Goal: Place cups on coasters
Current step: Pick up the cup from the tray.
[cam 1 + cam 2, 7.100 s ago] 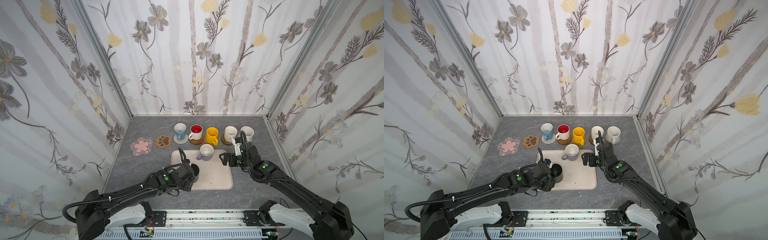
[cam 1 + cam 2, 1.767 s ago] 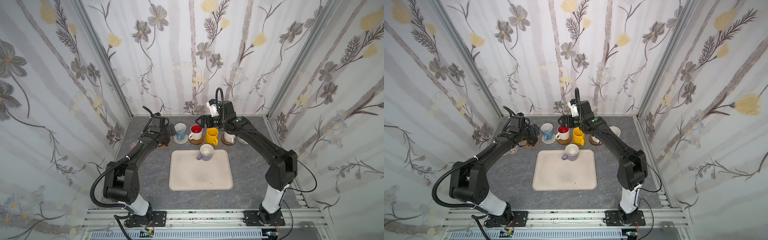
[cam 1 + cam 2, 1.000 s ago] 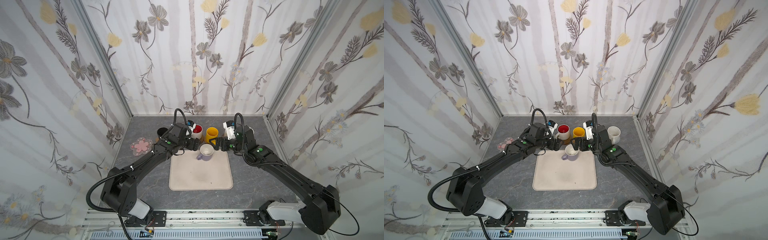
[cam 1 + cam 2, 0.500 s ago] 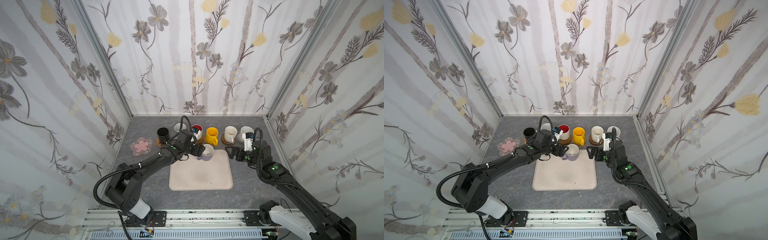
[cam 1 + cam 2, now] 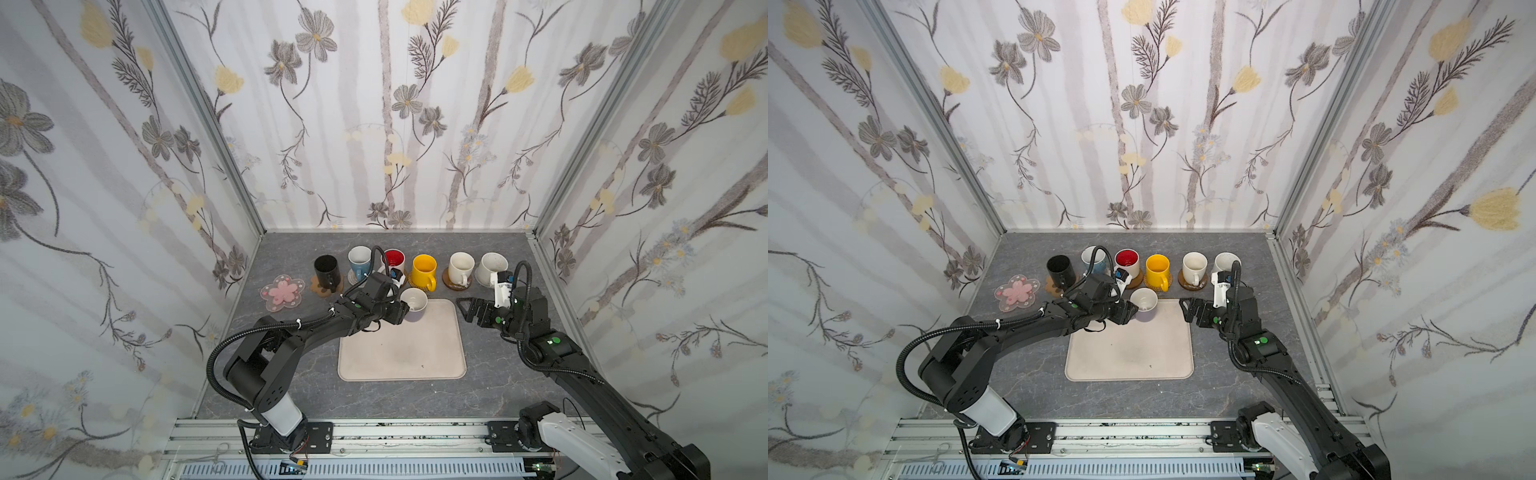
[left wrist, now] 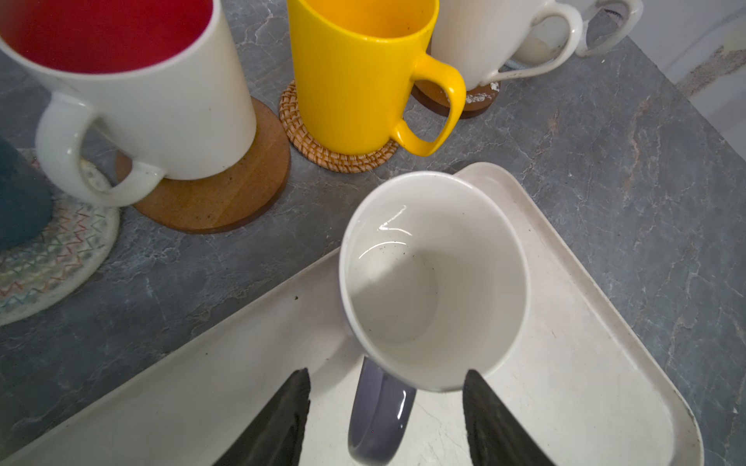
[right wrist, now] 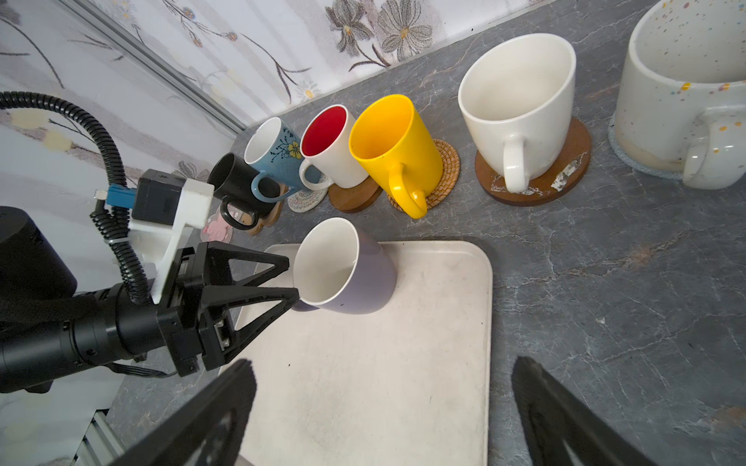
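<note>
1. My left gripper's (image 6: 385,375) jaws stand apart, straddling the lavender mug's (image 7: 363,278) handle without closing on it. My right gripper (image 7: 383,363) gapes wide, empty.
2. The tray (image 5: 399,353) lies mid-table.
3. The mug stands at its far edge.
4. The pink coaster (image 5: 282,292) lies bare.

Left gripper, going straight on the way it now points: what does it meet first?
The lavender mug on the tray. Its handle lies between the left gripper's open jaws, apparently untouched. Whether the handle or the mug's wall would touch first is unclear from these views.
</note>
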Available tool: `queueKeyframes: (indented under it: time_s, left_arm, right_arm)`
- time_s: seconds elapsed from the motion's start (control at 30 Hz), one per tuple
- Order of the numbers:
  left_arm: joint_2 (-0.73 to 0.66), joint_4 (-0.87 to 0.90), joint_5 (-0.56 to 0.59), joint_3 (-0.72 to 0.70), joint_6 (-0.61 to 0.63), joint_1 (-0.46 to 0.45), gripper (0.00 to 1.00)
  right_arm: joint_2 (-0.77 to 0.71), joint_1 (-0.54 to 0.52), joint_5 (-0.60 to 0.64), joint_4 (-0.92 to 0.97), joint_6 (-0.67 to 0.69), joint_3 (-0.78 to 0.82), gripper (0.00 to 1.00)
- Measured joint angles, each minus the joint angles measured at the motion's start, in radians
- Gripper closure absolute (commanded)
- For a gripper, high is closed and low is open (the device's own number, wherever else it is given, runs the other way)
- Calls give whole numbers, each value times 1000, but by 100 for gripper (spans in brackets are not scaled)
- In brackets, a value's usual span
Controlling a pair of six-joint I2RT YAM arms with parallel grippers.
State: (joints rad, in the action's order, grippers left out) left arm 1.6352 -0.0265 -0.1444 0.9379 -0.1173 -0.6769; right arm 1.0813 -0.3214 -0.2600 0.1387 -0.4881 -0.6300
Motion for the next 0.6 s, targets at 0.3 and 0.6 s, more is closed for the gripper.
queueKeyframes:
  time_s: [0.3, 0.6]
  left_arm:
    - [25, -53, 3, -20, -18, -15, 52]
    - [61, -45, 12, -20, -22, -21, 67]
  right_arm:
    - [66, 3, -19, -3, 19, -16, 0]
    - [107, 5, -33, -7, 26, -41, 0]
